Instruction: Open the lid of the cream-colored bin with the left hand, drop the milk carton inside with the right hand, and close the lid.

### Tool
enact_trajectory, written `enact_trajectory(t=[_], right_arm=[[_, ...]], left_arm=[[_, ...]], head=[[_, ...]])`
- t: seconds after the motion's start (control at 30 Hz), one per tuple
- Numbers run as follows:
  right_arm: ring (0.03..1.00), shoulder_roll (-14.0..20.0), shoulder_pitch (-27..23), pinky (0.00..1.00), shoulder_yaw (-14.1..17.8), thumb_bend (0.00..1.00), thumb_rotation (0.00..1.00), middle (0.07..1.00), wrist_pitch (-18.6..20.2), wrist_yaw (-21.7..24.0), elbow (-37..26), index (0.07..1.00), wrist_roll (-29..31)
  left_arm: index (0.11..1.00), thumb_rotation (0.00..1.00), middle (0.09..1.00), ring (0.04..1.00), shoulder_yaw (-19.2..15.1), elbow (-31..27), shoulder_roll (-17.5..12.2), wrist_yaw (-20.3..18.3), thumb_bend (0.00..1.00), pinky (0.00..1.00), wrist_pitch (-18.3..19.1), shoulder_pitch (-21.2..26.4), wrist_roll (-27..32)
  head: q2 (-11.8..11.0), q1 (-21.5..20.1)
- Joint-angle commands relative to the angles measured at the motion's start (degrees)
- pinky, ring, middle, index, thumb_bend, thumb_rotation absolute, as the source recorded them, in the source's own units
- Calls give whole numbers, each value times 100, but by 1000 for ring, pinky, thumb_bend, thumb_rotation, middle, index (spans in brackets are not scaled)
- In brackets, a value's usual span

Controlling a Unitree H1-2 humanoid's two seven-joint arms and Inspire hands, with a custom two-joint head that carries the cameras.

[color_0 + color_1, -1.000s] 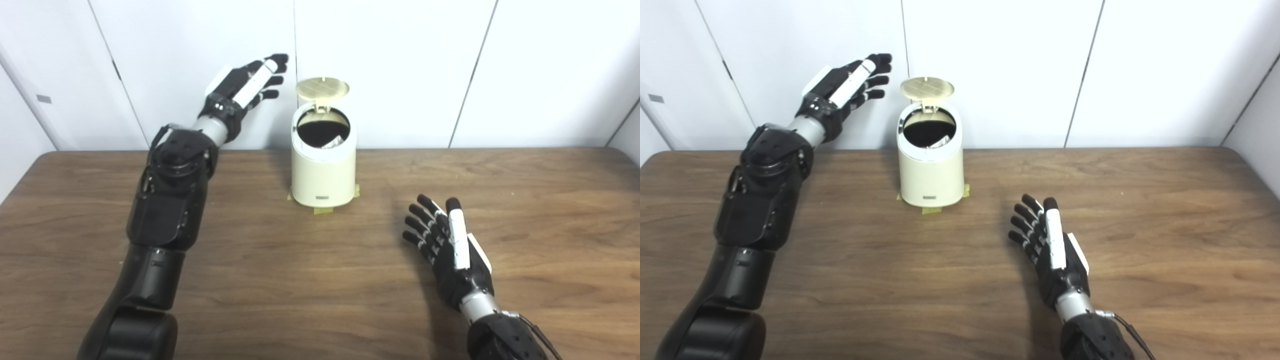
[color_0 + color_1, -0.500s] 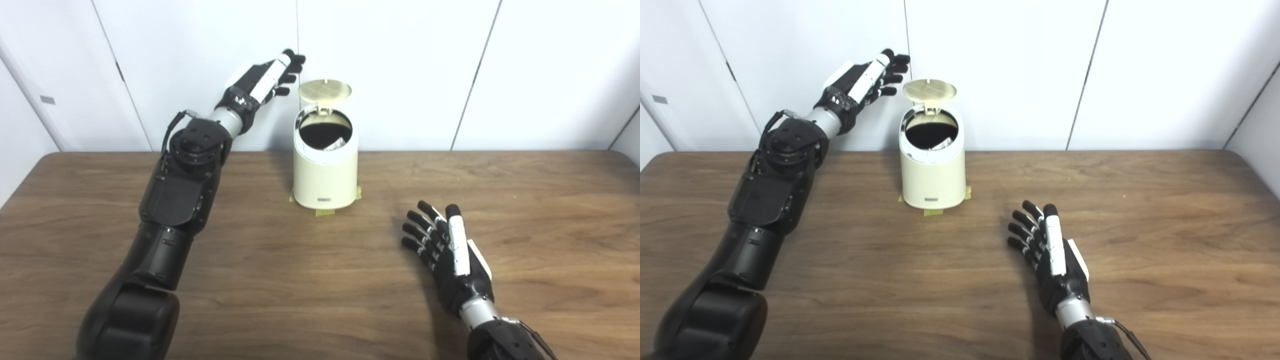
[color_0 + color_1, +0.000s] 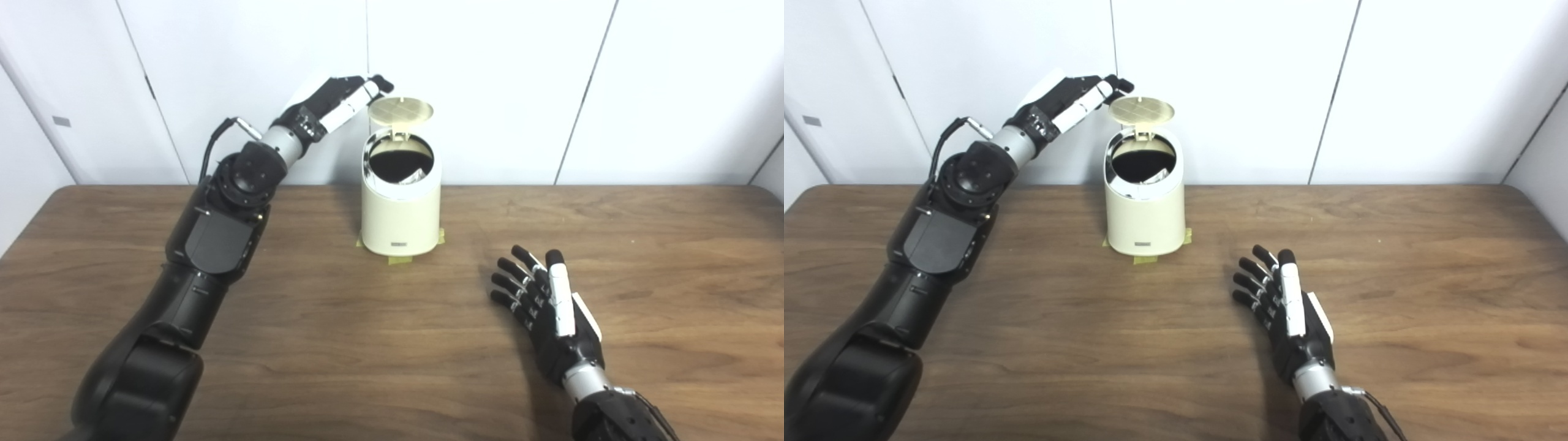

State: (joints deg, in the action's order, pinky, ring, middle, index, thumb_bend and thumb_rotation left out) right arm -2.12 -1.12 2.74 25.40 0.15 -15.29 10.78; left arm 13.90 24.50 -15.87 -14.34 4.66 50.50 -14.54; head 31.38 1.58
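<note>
The cream-colored bin [image 3: 400, 208] stands at the back of the wooden tabletop [image 3: 343, 343] on yellow tape, its lid [image 3: 401, 110] raised; a pale carton edge [image 3: 411, 177] shows inside; the left robot hand [image 3: 343, 101] reaches, released, just beside the lid; the right robot hand [image 3: 548, 312] rests released, well apart.

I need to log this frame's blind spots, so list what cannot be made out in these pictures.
- Contents of the cream-colored bin: both views show a dark opening with only a pale corner; whether it is the milk carton cannot be told.
- Left hand and lid: fingertips lie at the lid's edge; contact cannot be told.
- Label on the bin's front: too small to read.
- Right hand: its palm faces left; the forearm is cut off by the bottom edge.
</note>
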Motion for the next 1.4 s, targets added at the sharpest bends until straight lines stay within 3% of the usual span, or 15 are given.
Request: enact_trajectory(t=[0.0,0.17,0.37,0.67,0.97,1.27,1.37], right_arm=[[832,-6,-141,805,-1,577,1000,854,-120,37,-50,917,37],[836,0,-153,819,6,574,1000,852,-110,33,-7,920,38],[840,12,-160,831,-4,570,1000,854,-111,42,22,923,23],[842,17,-165,834,-14,561,1000,858,-32,26,5,930,10],[840,20,-169,827,-8,554,1000,858,25,6,-39,930,2],[836,40,-166,808,-42,548,1000,850,69,-16,-96,925,-65],[843,43,-166,807,-50,549,1000,853,91,-23,-113,927,-66]], left_arm=[[791,1000,766,844,66,-235,-159,40,450,891,-205,360,-261],[766,1000,767,821,364,-571,-347,-66,450,861,-269,294,-829],[746,1000,782,802,475,-823,-444,-239,472,819,-306,198,-1120],[724,1000,768,777,879,-992,-778,-116,452,731,-991,47,-2121],[730,1000,752,794,1125,-1102,-1032,-29,473,788,-1559,-105,-3068],[771,1000,784,841,1347,-1349,-1171,-368,489,899,-1653,-258,-3756],[779,1000,796,862,1485,-1368,-1210,-235,495,918,-1768,-297,-4170]], head=[[8,3],[30,-18],[52,-60],[115,-113],[182,-146],[213,-170],[213,-170]])
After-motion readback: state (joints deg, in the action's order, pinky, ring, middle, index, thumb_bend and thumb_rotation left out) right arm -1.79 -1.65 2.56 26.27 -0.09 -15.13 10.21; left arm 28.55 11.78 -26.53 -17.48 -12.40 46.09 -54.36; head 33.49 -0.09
